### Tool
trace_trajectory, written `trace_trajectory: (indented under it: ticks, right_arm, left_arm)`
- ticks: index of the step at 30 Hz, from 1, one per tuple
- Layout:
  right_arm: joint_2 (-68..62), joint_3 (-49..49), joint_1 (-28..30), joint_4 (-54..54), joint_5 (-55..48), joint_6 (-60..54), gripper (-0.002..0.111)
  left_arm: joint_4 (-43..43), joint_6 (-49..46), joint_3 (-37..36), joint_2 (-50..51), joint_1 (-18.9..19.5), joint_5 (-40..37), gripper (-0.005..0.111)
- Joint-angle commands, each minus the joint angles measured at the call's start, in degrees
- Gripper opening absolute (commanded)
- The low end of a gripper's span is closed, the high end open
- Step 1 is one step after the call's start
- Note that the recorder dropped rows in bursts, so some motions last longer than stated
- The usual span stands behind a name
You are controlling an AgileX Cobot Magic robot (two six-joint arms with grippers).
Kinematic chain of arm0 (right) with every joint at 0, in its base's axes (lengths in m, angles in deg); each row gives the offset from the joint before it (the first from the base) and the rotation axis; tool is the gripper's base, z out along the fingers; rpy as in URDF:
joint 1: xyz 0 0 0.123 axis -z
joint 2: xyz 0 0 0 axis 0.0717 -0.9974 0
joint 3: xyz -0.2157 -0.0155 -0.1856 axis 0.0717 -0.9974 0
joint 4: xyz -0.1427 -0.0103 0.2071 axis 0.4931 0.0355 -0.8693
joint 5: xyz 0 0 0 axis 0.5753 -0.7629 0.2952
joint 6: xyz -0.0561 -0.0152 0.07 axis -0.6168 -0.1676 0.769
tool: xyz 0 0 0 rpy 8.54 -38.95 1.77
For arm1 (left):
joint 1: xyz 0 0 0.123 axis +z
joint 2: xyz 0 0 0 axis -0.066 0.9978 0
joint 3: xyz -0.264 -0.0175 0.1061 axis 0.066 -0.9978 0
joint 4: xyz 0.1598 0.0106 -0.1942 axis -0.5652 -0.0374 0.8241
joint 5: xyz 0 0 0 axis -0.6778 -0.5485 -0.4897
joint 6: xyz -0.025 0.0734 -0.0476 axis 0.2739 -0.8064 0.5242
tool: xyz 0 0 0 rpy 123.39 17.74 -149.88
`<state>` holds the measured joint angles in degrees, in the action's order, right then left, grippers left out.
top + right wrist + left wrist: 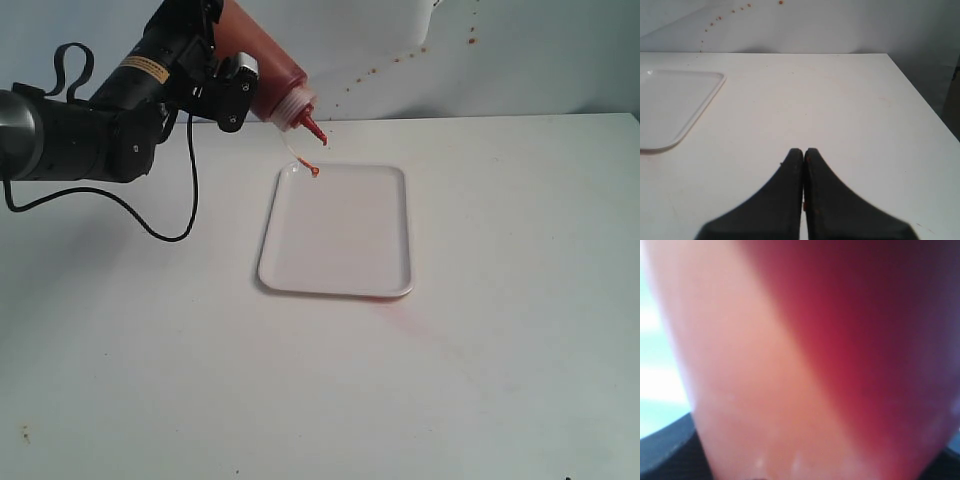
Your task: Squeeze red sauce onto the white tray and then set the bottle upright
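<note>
In the exterior view my left gripper (pixel 232 72) is shut on the bottle (pixel 268 70), which is tipped nozzle-down over the far left corner of the white tray (pixel 340 250). The nozzle tip (pixel 319 136) hangs well above the tray, and the small red tethered cap hangs from the bottle. The left wrist view is filled by the blurred red-brown bottle (pixel 840 355) pressed close to the lens. My right gripper (pixel 804 152) is shut and empty above the bare table, to the right of the white tray (pixel 675 107).
A white table (pixel 500 350) carries everything. The pale backdrop (pixel 520 60) behind it has small brown-red specks. A black cable (pixel 170 225) droops from the left arm onto the table. A faint red smear (pixel 385 302) marks the table at the tray's near edge.
</note>
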<state>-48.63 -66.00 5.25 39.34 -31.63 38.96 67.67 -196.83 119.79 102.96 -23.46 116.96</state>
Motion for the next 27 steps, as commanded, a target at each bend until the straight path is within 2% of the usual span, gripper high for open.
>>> trace_trajectory:
  ticks: [1, 6, 15, 19, 22, 27]
  right_arm:
    - [0.2, -0.2, 0.4, 2.0, 0.2, -0.6, 0.000]
    - [0.2, -0.2, 0.4, 2.7, 2.0, -0.7, 0.000]
    - [0.2, -0.2, 0.4, -3.0, 24.6, -0.6, 0.000]
    - [0.2, -0.2, 0.4, -3.3, 30.9, -0.4, 0.000]
    - [0.2, -0.2, 0.4, -3.3, 34.5, 4.3, 0.000]
    - [0.2, -0.2, -0.1, -2.7, 37.1, 7.8, 0.000]
  left_arm:
    - [0.7, 1.0, 0.9, -1.0, -0.3, 3.4, 0.000]
    - [0.7, 1.0, 0.9, -1.0, -0.3, 3.4, 0.000]
    - [0.7, 1.0, 0.9, -1.0, -0.3, 2.9, 0.000]
    - [0.7, 1.0, 0.9, -1.0, -0.3, 2.9, 0.000]
    - [0.6, 1.0, 0.9, -0.9, -0.3, 2.9, 0.000]
    - [0.6, 1.0, 0.9, -0.9, -0.3, 2.9, 0.000]
